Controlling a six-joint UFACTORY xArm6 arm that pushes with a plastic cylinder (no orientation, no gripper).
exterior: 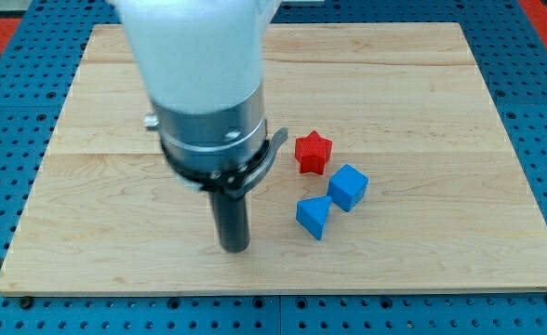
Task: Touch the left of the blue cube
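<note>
The blue cube (348,186) sits on the wooden board (422,102) right of the middle. A blue wedge-shaped block (313,216) lies just below and left of it, almost touching. A red star-shaped block (313,153) lies just above and left of the cube. My tip (234,247) rests on the board, left of the blue wedge block by a clear gap and lower left of the cube. It touches no block.
The arm's white and grey body (204,93) fills the view's upper left and hides part of the board behind it. The board lies on a blue pegboard surface (543,130), with its edge near the view's bottom.
</note>
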